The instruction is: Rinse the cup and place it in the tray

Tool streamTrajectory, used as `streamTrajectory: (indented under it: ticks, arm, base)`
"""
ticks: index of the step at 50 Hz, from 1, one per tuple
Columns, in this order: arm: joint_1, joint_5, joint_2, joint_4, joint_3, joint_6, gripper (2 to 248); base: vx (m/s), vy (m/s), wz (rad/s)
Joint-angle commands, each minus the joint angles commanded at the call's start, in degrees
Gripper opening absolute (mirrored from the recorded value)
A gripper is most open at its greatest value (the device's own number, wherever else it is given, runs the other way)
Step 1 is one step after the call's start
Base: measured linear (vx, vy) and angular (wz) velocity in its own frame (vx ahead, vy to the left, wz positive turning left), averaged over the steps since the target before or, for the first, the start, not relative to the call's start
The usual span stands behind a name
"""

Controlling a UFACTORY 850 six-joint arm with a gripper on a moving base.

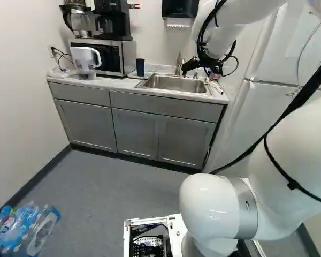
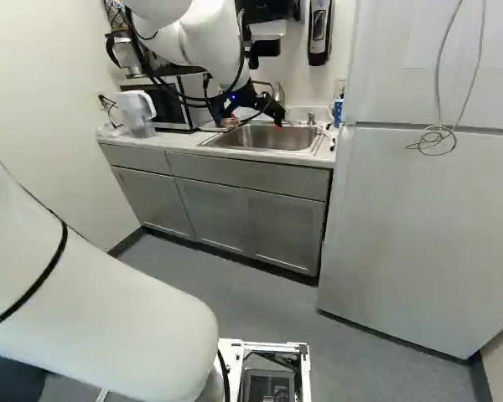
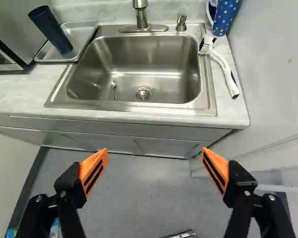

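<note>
Over the front of the counter hangs my gripper [image 1: 199, 74], its fingers apart. In the wrist view the gripper [image 3: 155, 171] is open, with only floor seen between its orange pads. A dark blue cup [image 3: 52, 29] stands in a shallow metal tray [image 3: 84, 33] beside the sink, next to the microwave; the left base view also shows this cup [image 1: 140, 67]. Ahead of the fingers lies the metal sink [image 3: 139, 64], no cup in it. The faucet [image 3: 141, 15] rises behind the basin, and no running water is visible.
Beyond the basin's other side are a dotted blue cup [image 3: 226, 15] and a white brush [image 3: 221, 62]. A microwave [image 1: 109, 56] and a pitcher [image 1: 85, 61] occupy the counter's far end. The fridge [image 2: 419, 226] borders the counter. Bottles [image 1: 27, 227] lie on the floor.
</note>
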Motion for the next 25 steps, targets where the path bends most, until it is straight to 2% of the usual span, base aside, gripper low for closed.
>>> streamTrajectory:
  ticks: [25]
  arm:
    - [0.67, 3.90, 0.19, -0.22, 2.73, 0.07, 247]
  base:
    - [0.000, 0.000, 0.000]
